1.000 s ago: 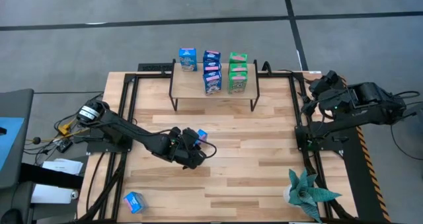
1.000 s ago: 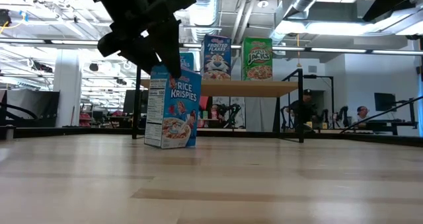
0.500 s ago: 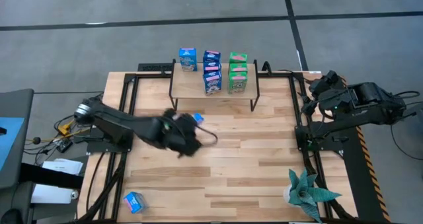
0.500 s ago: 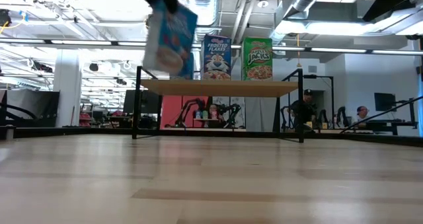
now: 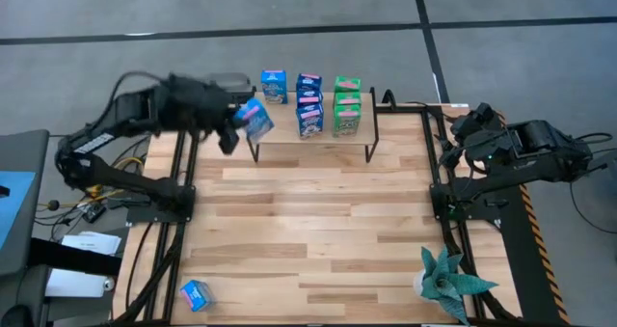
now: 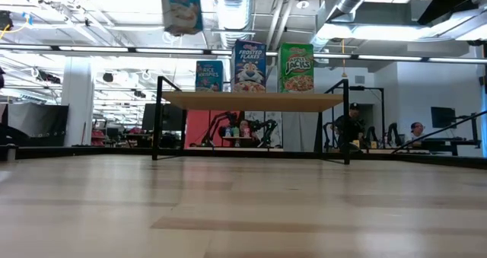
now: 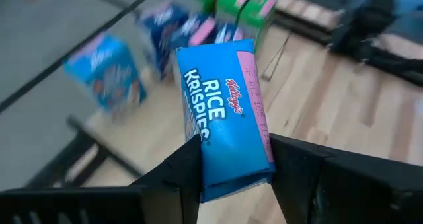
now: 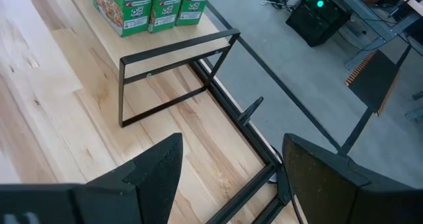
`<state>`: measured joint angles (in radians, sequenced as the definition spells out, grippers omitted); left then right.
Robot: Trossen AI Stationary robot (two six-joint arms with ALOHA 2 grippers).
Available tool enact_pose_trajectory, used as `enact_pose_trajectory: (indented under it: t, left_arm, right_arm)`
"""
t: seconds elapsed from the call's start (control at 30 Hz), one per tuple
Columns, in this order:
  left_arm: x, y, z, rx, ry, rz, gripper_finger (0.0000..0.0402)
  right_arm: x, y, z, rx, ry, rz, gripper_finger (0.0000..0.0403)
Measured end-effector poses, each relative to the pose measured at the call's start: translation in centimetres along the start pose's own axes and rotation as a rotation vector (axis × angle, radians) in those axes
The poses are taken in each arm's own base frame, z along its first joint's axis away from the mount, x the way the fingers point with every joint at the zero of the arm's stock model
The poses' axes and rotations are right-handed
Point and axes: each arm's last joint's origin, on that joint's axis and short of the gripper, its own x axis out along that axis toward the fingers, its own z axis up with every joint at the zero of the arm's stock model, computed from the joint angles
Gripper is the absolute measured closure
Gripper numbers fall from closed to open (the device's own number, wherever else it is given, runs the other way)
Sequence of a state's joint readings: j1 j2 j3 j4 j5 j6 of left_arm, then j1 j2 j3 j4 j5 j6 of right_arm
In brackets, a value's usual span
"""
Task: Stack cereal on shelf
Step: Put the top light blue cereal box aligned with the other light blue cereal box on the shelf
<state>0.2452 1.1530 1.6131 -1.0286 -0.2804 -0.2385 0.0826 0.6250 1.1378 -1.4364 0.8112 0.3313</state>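
- From overhead, the left gripper (image 5: pixel 236 126) is up by the shelf's (image 5: pixel 280 137) left end, with a blue Rice Krispies box (image 5: pixel 255 118) tilted in its grip over that corner.
- The left wrist camera settles the grip: both dark fingers (image 7: pixel 178 174) press on the lower end of the box (image 7: pixel 225 115), printed name facing up, blurred shelf boxes beyond.
- The low view catches only the box's bottom half (image 6: pixel 181 7) at the top edge, hanging above the shelf board (image 6: pixel 251 100); the gripper itself is out of this view.
- On the shelf, overhead: a blue box at the back left (image 5: pixel 274 86), a blue column in the middle (image 5: pixel 308 105), a green column to the right (image 5: pixel 347 105).
- The low view reads their fronts as Rice Krispies (image 6: pixel 208 75), Frosted Flakes (image 6: pixel 249 66), Apple Jacks (image 6: pixel 297 68).
- Only the overhead shot shows a stray blue box (image 5: pixel 195 294) lying near the table's (image 5: pixel 308 231) front left corner, and a teal plant (image 5: pixel 448 281) at the front right.
- The right gripper (image 5: pixel 453 153) waits off the table's right edge; its wrist camera shows its fingers (image 8: pixel 155 171) spread apart with nothing between, looking toward the green boxes (image 8: pixel 155 2).
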Motion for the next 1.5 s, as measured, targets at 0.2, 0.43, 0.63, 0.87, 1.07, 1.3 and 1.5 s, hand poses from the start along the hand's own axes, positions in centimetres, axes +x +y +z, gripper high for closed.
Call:
enact_pose_trajectory:
  t: [0.2,0.43,0.63,0.87,1.07,1.3,1.5]
  left_arm:
    - [3.0,4.9,1.6,0.111,0.003,-0.14,0.0271]
    - [8.5,11.0,1.8,0.151,0.071,-0.204,0.0271]
    - [12.4,13.6,0.8,0.187,0.142,-0.299,0.0271]
    - [15.9,14.4,-0.4,0.304,0.224,-0.326,0.0271]
    - [16.3,14.5,-0.6,0.358,0.231,-0.335,0.0271]
    - [16.1,14.3,-0.1,0.379,0.234,-0.284,0.0271]
    - [16.4,13.5,0.1,0.441,0.254,-0.235,0.024]
  right_arm:
    - [0.0,0.0,0.0,0.0,0.0,-0.001,0.0117]
    - [0.0,0.0,0.0,0.001,-0.001,-0.001,0.0117]
    - [0.0,0.0,0.0,0.001,-0.001,-0.002,0.0117]
    - [0.0,0.0,0.1,0.011,-0.015,-0.02,0.0117]
    - [0.0,-0.1,0.1,0.01,-0.015,-0.025,0.0117]
    - [0.0,-0.1,0.0,0.004,-0.011,-0.027,0.0117]
    - [0.0,-0.1,0.0,-0.001,-0.008,-0.028,0.0117]
